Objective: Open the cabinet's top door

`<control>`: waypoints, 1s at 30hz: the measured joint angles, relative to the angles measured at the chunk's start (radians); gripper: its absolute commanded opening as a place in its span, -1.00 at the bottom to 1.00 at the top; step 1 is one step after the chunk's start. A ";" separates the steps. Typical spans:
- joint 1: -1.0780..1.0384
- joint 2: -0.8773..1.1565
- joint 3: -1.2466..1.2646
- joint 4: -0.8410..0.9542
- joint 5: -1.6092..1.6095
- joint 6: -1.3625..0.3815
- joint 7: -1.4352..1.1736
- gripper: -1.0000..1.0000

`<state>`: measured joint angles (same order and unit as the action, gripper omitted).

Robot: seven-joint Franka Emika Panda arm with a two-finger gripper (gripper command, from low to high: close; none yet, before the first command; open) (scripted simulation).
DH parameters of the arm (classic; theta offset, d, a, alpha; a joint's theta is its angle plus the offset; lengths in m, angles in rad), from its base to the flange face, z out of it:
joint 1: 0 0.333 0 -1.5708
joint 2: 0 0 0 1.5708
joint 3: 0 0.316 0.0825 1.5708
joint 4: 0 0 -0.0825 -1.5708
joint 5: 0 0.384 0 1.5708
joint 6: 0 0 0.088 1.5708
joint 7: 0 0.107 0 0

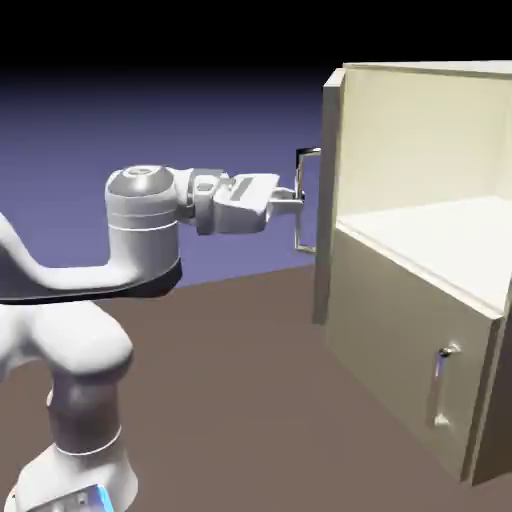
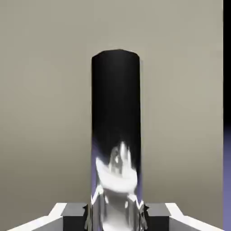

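Tool (image 1: 299,199): closed down on the long bar handle (image 1: 298,228), one finger on each side of the bar; in the hand view the metal rises between the fingertips.
Top door (image 1: 328,200): at three o'clock from the tool in the exterior view, nearly edge-on, swung well out from the cabinet (image 1: 415,335), with the upper compartment (image 1: 420,135) exposed beyond it.
Handle axis: twelve to six o'clock in both views, standing off the door's outer face; the tool meets it crosswise, from nine o'clock in the exterior view.
Governing relation: the bar lies between tool and panel, so any further swing would have to follow the hinge's arc, whereas a release would call for parted fingers and a straight retreat toward nine o'clock.
Stage, as judged: opening only partly achieved; backing off before the fingers part could drag the door.
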<state>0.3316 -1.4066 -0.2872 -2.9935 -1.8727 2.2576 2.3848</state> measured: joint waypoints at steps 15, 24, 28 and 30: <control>0.069 -0.054 0.543 -0.026 0.559 -0.347 -0.038 -1.00; 0.050 0.086 0.870 0.107 0.861 -0.585 0.007 -1.00; -0.015 0.175 1.015 0.213 0.982 -0.702 0.034 -1.00; -0.064 0.221 1.087 0.278 1.037 -0.762 0.046 -1.00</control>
<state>0.2680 -1.1861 0.7998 -2.7153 -0.8355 1.4953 2.4313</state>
